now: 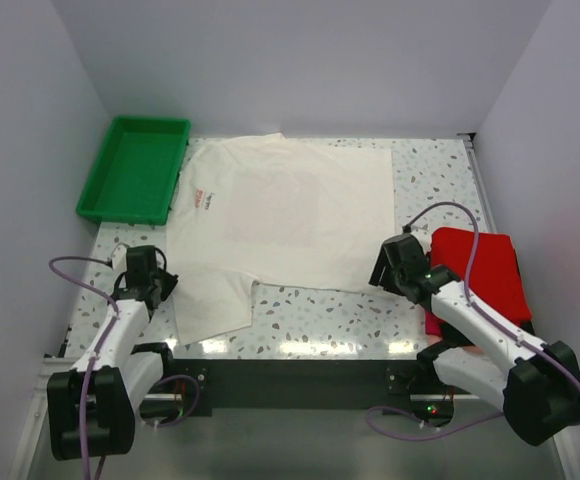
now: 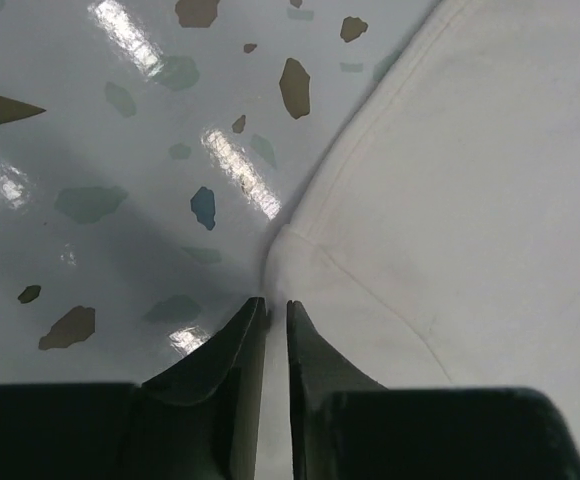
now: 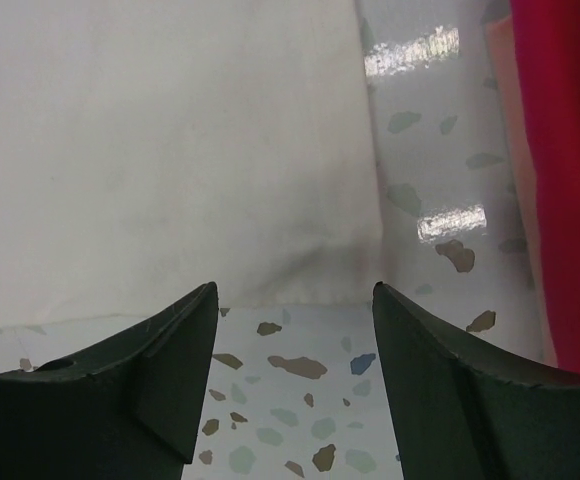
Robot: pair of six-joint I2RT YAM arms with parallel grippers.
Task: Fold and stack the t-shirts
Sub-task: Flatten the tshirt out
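Watching glossy speckled table (image 1: 320,310), white walls (image 1: 300,60): left gripper (image 2: 273,305) nearly together at off-white t-shirt (image 2: 450,200) sleeve (image 2: 305,255), I can't tell any grip; right gripper (image 3: 295,287) apart near hem (image 3: 270,296).

Left arm (image 1: 120,340), 7 o'clock: white shell, black joints, purple cable (image 1: 70,259).
Right arm (image 1: 480,325), 5 o'clock: alike.
Claw fingers (image 2: 220,370): black wedges.

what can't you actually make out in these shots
the print on the off-white t-shirt: too small to read in the top view, outside both wrist views
the red pile: partly under the right arm in the top view, cut by the frame edge in the right wrist view; shirt count unclear
the left pincer: nearly shut at the shirt's edge in the left wrist view; the gap is too narrow to show whether cloth is caught
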